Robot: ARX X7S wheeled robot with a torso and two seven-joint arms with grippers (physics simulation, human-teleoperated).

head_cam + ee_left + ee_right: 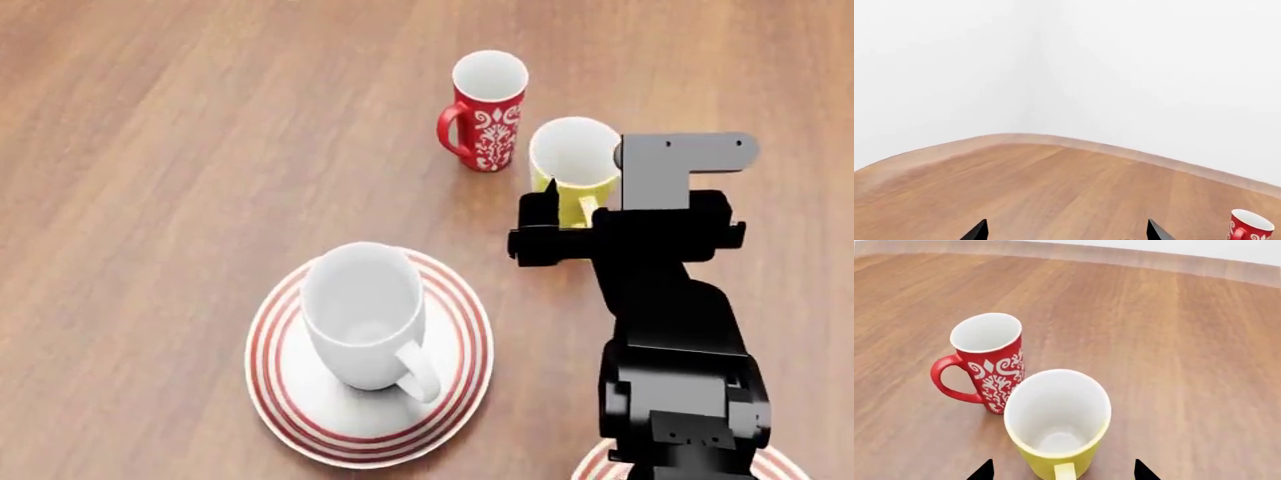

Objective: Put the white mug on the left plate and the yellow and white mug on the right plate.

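Right gripper (1062, 471) jaws apart, straddling the small yellow mug with white inside (1057, 422), handle toward the wrist; mug on the wooden table (1174, 340), not yet on the ringed right plate (594, 466). Large glossy white mug (363, 312) sits on the ringed left plate (454, 380). Risk: slim red patterned mug (991, 360) stands just beside the yellow mug, so a jaw could knock it on closing

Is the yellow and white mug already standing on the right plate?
No, in the head view the yellow and white mug stands on the bare table beside the red mug, far from the right plate.
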